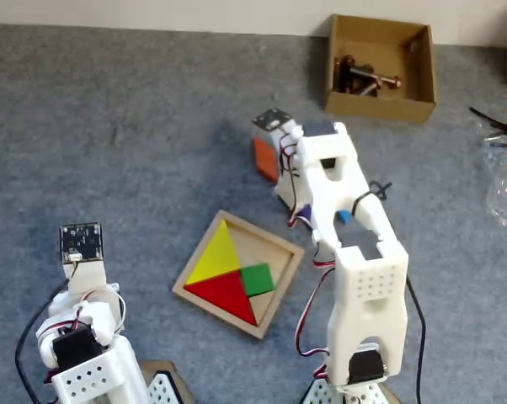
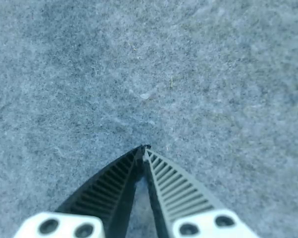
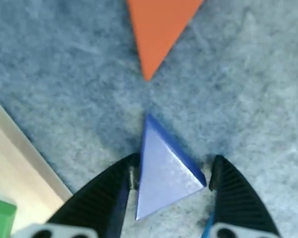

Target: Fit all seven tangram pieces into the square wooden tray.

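Note:
The square wooden tray [image 1: 280, 283] lies mid-table and holds a yellow triangle [image 1: 217, 255], a red triangle [image 1: 226, 295] and a green square [image 1: 256, 279]. An orange parallelogram [image 1: 264, 158] lies on the carpet beyond the tray, by the right arm [image 1: 367, 269]. In the right wrist view my right gripper [image 3: 173, 166] is shut on a small blue triangle [image 3: 161, 168], one finger at each side. The orange parallelogram [image 3: 159, 29] is just ahead, and the tray rim [image 3: 20, 144] and green square [image 3: 0, 213] are off to the side. My left gripper [image 2: 145, 148] is shut, empty, over bare carpet near the front left.
A cardboard box [image 1: 380, 97] with metal parts stands at the back right. Cables and a plastic bag [image 1: 506, 189] lie at the right edge. Grey carpet covers the table, with free room to the left of the tray.

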Tool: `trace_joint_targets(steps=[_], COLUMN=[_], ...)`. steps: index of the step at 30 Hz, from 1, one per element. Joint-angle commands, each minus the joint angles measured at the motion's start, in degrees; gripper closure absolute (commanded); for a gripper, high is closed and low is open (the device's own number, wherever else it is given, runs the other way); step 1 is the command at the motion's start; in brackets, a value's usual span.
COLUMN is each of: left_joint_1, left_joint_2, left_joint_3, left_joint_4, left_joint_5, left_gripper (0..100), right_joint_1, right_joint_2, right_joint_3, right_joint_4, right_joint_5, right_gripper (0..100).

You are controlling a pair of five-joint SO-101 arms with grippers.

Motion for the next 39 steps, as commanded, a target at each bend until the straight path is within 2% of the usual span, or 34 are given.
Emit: trace_joint_targets(steps=[1,5,21,24,30,34,39], left_joint_1=[0.8,0.8,0.8,0.8,0.8,0.8,0.8], left_joint_2=[-0.3,-0.3,-0.3,-0.3,-0.3,-0.3,-0.3], left_joint_3=[1.2,1.2,1.2,1.2,1.2,1.2,1.2], left_joint_4=[0.3,0.3,0.3,0.3,0.3,0.3,0.3], left_joint_5=[0.5,0.5,0.5,0.5,0.5,0.5,0.5], left_gripper=[99,99,99,99,99,99,99], right_joint_1=[2.5,3.2,2.2,2.3,2.4,2.2,2.2], right_joint_2=[0.5,0.8,0.3,0.3,-4.7,-11.1,-12.9], right_joint_3=[1.4,1.4,4.0,4.0,4.3,5.3,12.1], right_joint_4=[0.8,0.8,0.8,0.8,0.9,1.2,1.3], right_joint_5=[0.7,0.7,0.2,-3.6,-12.4,-18.6,-20.7], right_gripper=[83.1,88.5,88.6,87.6,78.0,77.8,77.8])
